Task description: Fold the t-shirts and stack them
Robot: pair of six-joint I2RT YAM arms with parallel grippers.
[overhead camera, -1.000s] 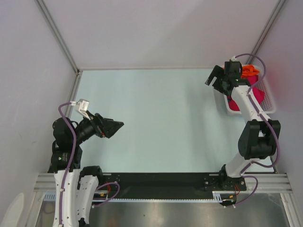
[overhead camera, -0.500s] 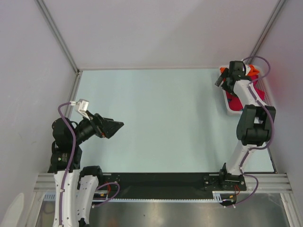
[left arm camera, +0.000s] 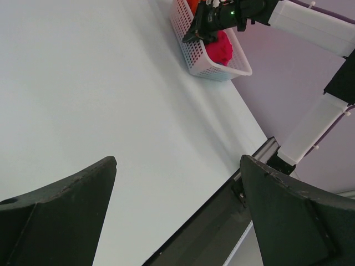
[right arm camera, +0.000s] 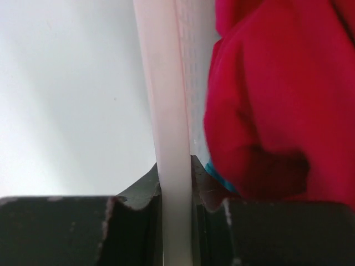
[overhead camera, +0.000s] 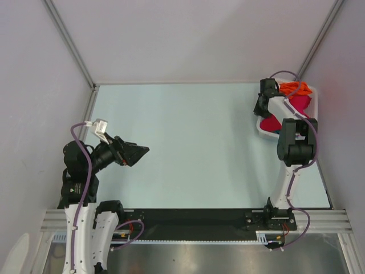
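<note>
The right arm (overhead camera: 296, 145) stretches forward, its right gripper (right arm camera: 176, 177) clamped on the left rim of the basket (overhead camera: 261, 131). One finger is inside and one outside. Well apart from the basket, the left arm (overhead camera: 77, 171) sits folded, with the left gripper (left arm camera: 177, 166) spread wide and holding nothing.

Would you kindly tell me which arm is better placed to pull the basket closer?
Right: the right claw grips the basket rim beside the pink shirt; the left claw hangs open, far across the table.

Right wrist view: crimson shirt (right arm camera: 277, 94) cut off at top and right edges; teal shirt (right arm camera: 217, 173) a mere sliver beneath it; basket (right arm camera: 172, 111) rim blurred. Left wrist view: orange shirt (left arm camera: 192, 4) cut by top edge. Top view: right arm (overhead camera: 296, 140) hides much of the basket.
</note>
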